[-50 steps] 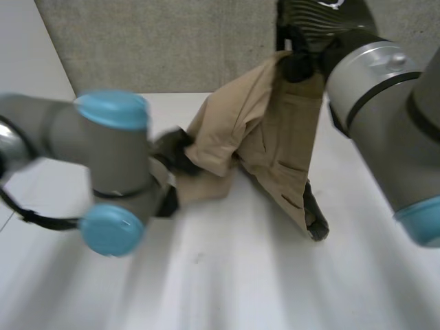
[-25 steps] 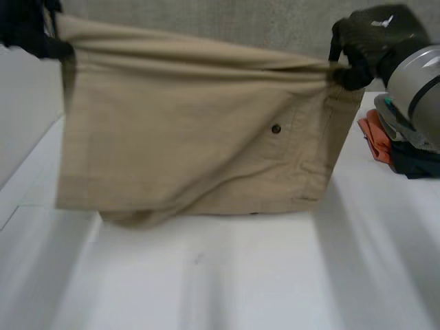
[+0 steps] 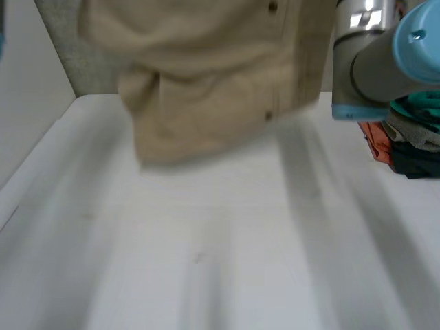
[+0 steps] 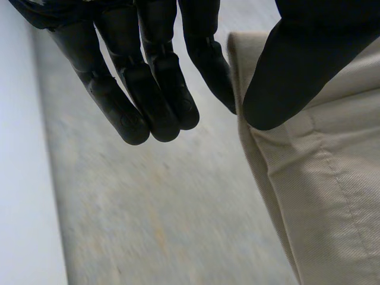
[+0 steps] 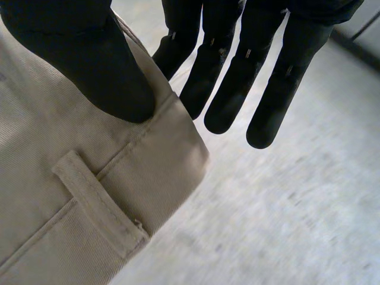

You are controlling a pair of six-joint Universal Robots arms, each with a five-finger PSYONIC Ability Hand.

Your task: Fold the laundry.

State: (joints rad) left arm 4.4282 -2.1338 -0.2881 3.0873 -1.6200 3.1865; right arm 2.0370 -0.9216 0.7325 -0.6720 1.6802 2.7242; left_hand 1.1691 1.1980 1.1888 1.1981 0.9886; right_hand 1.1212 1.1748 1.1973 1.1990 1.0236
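The beige trousers hang in the air above the counter, held up between the two hands. The left hand pinches one edge between thumb and a finger, its other fingers straight. The right hand pinches the waistband corner beside a belt loop in the same way. Both holds look thin — a swing or a hard tug could pull the cloth free, or sweep a hem into the pile of clothes by the right arm. The counter is white and smooth — a rough grey wall stands behind it.
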